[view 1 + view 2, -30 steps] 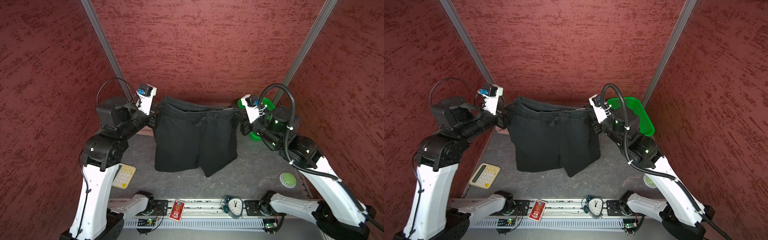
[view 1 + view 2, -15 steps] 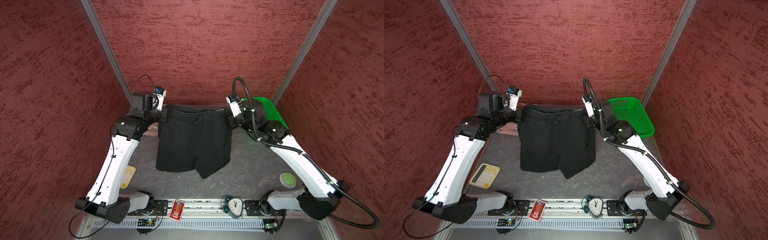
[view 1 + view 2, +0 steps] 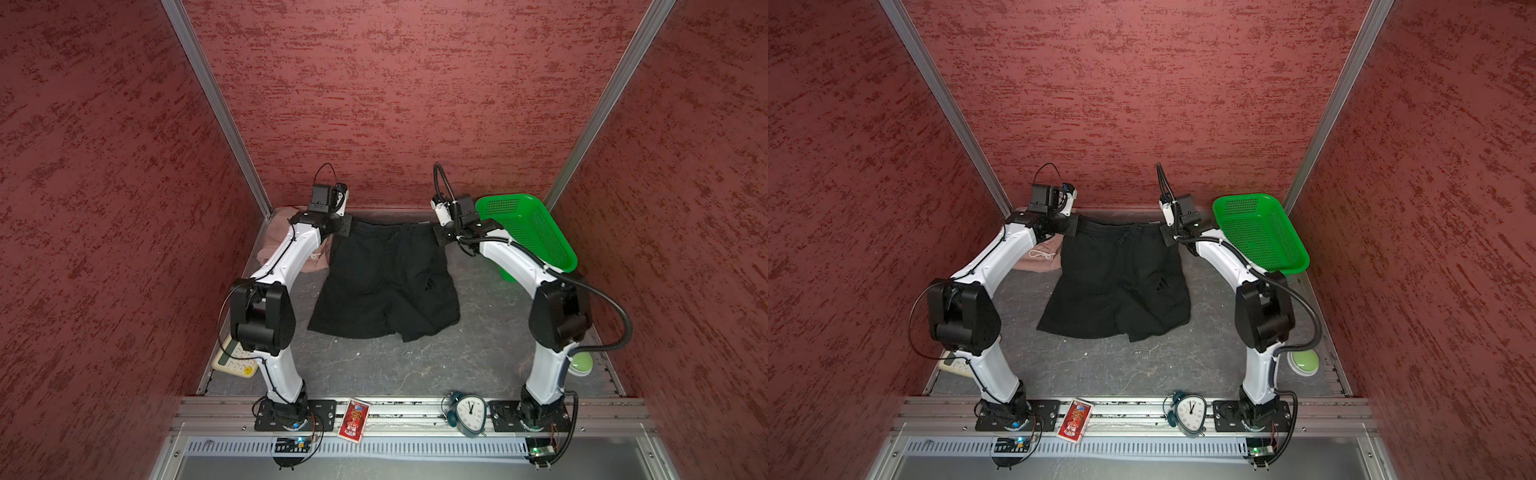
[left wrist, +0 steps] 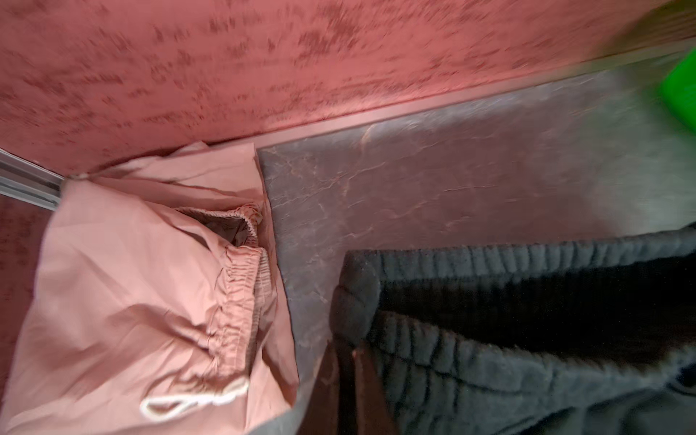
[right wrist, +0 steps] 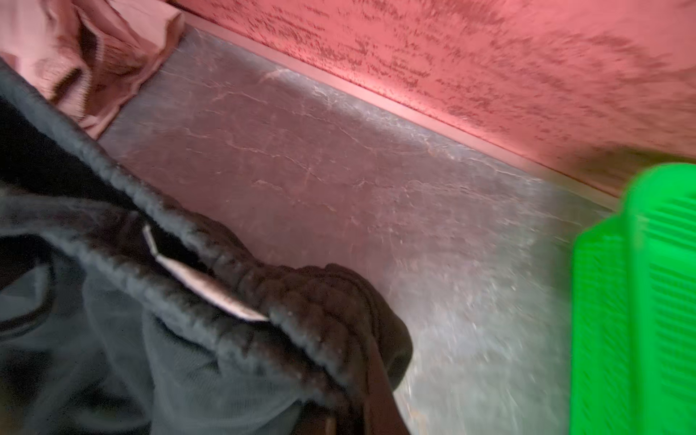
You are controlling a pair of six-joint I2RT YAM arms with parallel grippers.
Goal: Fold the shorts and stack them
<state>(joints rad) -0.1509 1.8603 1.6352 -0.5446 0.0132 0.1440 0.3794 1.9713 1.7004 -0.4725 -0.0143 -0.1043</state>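
The black shorts (image 3: 386, 282) (image 3: 1121, 282) hang spread over the grey mat, waistband toward the back wall, legs toward the front. My left gripper (image 3: 347, 226) (image 3: 1073, 226) (image 4: 352, 361) is shut on the waistband's left corner (image 4: 357, 301). My right gripper (image 3: 438, 235) (image 3: 1167, 237) (image 5: 361, 376) is shut on its right corner (image 5: 339, 301). The waistband is stretched between them, well above the mat. The pink shorts (image 3: 282, 232) (image 3: 1038, 257) (image 4: 132, 301) (image 5: 105, 45) lie folded in the back left corner, partly under my left arm.
A green mesh basket (image 3: 536, 232) (image 3: 1258, 232) (image 5: 640, 301) leans in the back right corner, close to my right arm. A calculator (image 3: 232, 361) lies front left and a green round button (image 3: 579, 363) front right. A clock (image 3: 467, 413) and a card (image 3: 353, 419) sit on the front rail.
Both arms have carried the black shorts back toward the wall and down. The shorts went from hanging in the air to being lowered toward the mat, waistband still held up.
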